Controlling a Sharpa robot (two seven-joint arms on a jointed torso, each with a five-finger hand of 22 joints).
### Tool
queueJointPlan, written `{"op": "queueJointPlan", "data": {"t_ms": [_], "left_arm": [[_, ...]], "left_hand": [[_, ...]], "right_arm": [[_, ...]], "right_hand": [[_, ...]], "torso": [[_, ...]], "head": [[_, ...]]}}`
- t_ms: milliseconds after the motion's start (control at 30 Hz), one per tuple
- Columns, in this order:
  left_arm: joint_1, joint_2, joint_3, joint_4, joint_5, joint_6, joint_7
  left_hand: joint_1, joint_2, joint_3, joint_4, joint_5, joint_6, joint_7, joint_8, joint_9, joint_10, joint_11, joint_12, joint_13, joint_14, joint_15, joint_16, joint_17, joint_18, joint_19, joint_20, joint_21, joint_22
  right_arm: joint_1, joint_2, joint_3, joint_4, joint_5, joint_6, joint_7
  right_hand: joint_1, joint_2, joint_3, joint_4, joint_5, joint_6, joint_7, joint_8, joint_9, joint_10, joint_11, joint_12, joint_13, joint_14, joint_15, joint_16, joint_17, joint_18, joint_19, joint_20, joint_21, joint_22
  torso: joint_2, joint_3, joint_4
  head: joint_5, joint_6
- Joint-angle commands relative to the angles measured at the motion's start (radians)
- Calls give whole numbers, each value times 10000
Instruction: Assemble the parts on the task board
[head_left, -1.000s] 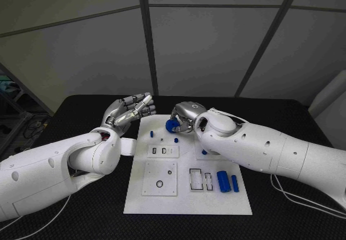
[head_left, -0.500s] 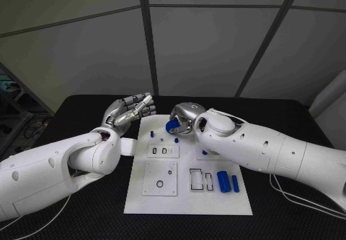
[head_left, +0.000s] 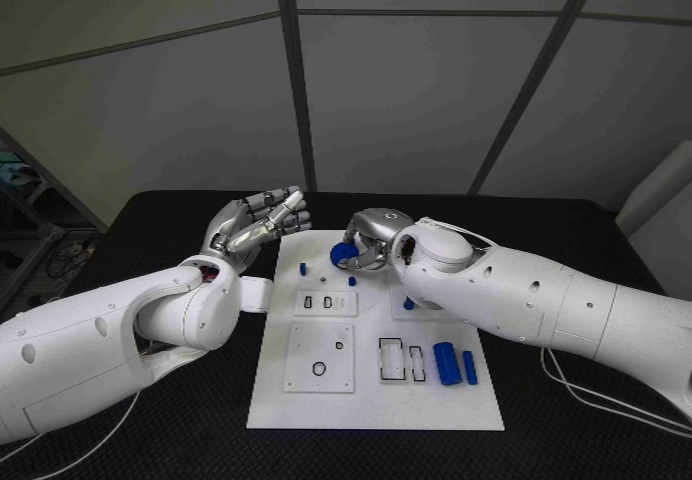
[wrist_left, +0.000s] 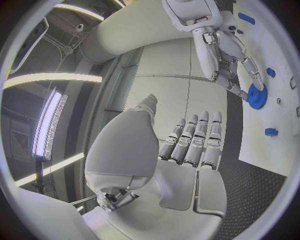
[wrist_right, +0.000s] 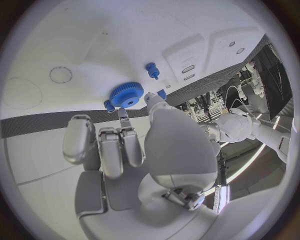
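Black tabletop (head_left: 159, 215) with the white task board (head_left: 378, 400) lying lengthwise at centre frame in the head view, probably so that both arms reach its recesses equally.

Right hand (head_left: 369, 238), just above centre of the head view, curls its fingers over the far end of the board and pinches a blue gear (head_left: 346, 253) at its rim; the left wrist view shows the fingertips (wrist_left: 255, 80) on the gear's toothed edge (wrist_left: 256, 96), with the gear low over the white surface. The grip at the rim appears chosen to leave the central bore free for seating on a post, though whether the gear is already seated cannot be told.

Left hand (head_left: 257, 226), upper left of centre, is raised with its fingers spread and nothing in it, just off the board's far left corner, apparently held clear of the working hand.

Two blue cylinders (head_left: 457, 363) lie side by side at the lower right of the board, beside narrow rectangular slots. A small blue peg (head_left: 304, 268) stands near the gear.

No brand, label or legible writing is visible on board, parts or arms.
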Motion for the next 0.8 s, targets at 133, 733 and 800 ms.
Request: {"op": "queueJointPlan", "data": {"t_ms": [133, 733, 800], "left_arm": [[19, -16, 10, 15, -101, 84, 33], [18, -101, 9, 16, -101, 67, 75], [18, -119, 9, 10, -101, 64, 96]], "left_hand": [[39, 45, 69, -8, -52, -71, 1072, -66, -14, -44, -17, -42, -8, -23, 48, -67, -11, 64, -17, 3, 32, -12], [34, 26, 66, -3, -51, -77, 1076, -66, -14, -60, -12, -45, -9, -48, 55, -84, -13, 59, -31, 3, 28, -18], [25, -25, 50, 9, -42, -88, 1075, -67, -14, -84, -8, -46, -10, -103, 63, -107, -17, 53, -36, 4, 29, -23]], "right_arm": [[13, -141, -3, 49, 201, 321, -205], [-11, -1879, 0, 1540, 1476, -2514, 1347], [-11, -2392, -1, 1799, 2284, -2508, 2037]], "right_hand": [[-186, 50, -19, 32, 124, 50, 10, 39, -19, 586, 49, 20, 1999, 1041, 73, 49, 2634, -183, 42, 30, 3, 38], [604, 27, 283, -414, 194, 302, -51, 109, -8, 653, -8, 83, 2075, 1041, 15, 49, 2634, -181, 43, -14, 14, 42], [876, -103, 301, -613, 104, 498, -96, 190, 19, 646, -38, 69, 2061, 1041, -45, 49, 2634, -167, 1, -51, -16, -11]], "torso": [[1, 7, -12], [-17, 13, -52], [-31, 13, -82]], "head": [[5, 8], [-5, 48], [-26, 60]]}}
